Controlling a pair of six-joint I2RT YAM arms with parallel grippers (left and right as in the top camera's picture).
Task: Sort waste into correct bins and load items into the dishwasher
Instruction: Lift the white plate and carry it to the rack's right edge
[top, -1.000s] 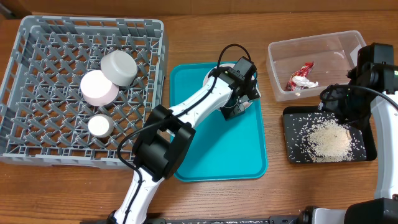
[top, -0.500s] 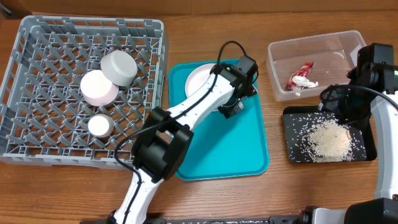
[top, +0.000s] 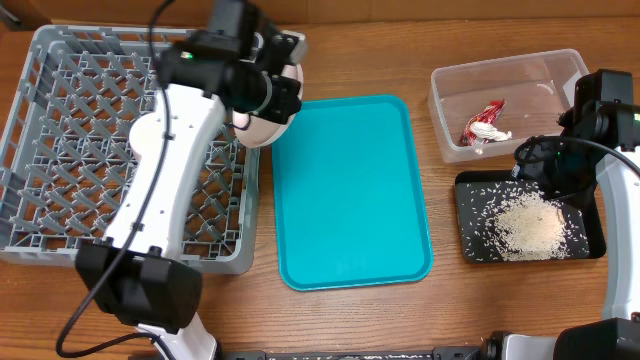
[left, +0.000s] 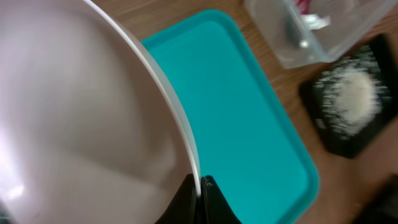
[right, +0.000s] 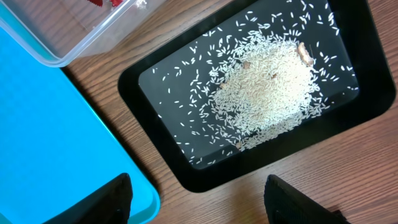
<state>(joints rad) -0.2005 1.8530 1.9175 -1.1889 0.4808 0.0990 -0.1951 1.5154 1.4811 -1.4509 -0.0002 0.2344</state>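
Starting at the near edge of the tabletop, the left arm (top: 150, 230) rises from its base and sweeps away toward the far left corner. Beside it, mid-tabletop, lies the teal tray (top: 350, 200), long side running near to far. Over toward the right edge sits the black tray (top: 462, 200), and there's the rice (top: 528, 225): one pale heap in the middle, with loose grains scattered across the black floor. The right wrist view shows that heap sharply, with a small brownish fleck on its top.

Just above the far left part of that tray hangs the right hand (right: 199, 186), its two dark fingers (right: 118, 199) spread wide, wood and tray rim showing between them.

Next out, near the far right corner, is the clear tub (top: 530, 85), and the red-and-white wrapper (top: 484, 123) lies crumpled inside it, against the near wall.

Now the far left corner: the big grey dish rack (top: 70, 150) fills it, much of its floor hidden under the arm. And here's the action. The left hand (left: 200, 190) is pinched narrow on the rim of the white plate (top: 262, 128). The plate is held tilted, off the tabletop, over the rack's right wall toward the far edge, just beside the teal tray's far left corner. From the wrist view it fills the left half, rim curving down into the fingers.
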